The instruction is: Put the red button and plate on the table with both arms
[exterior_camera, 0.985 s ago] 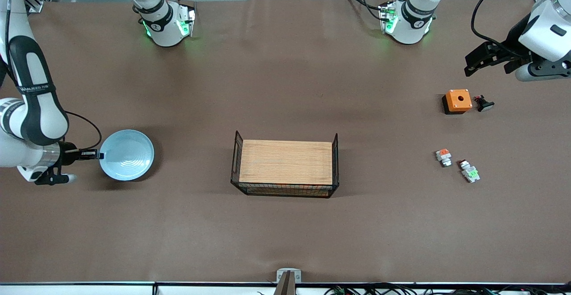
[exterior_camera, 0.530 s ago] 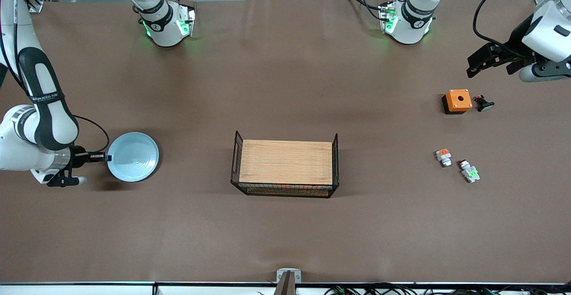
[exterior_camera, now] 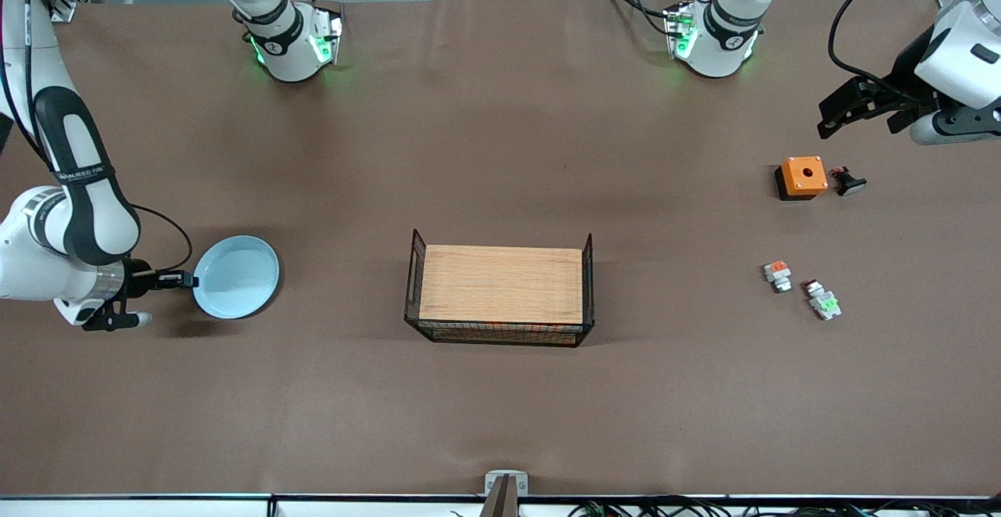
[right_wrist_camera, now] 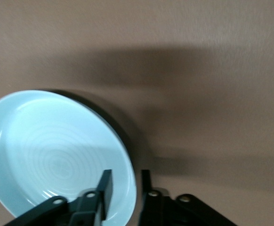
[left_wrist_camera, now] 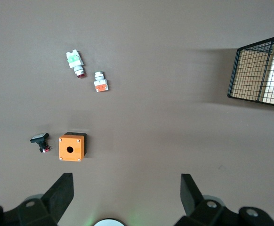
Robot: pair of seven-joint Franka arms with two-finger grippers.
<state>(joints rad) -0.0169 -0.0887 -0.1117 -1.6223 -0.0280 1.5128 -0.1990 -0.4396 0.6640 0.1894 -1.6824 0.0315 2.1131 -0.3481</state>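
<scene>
Right fingers [right_wrist_camera: 106,186] release plate [exterior_camera: 237,276] rim, tips in view.

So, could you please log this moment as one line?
right gripper: opening at round pale blue plate rim | left gripper: open, above brown table

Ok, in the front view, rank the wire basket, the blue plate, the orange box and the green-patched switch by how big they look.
1. wire basket
2. plate, being released by the right gripper
3. orange box
4. red button, the green-patched switch
</scene>
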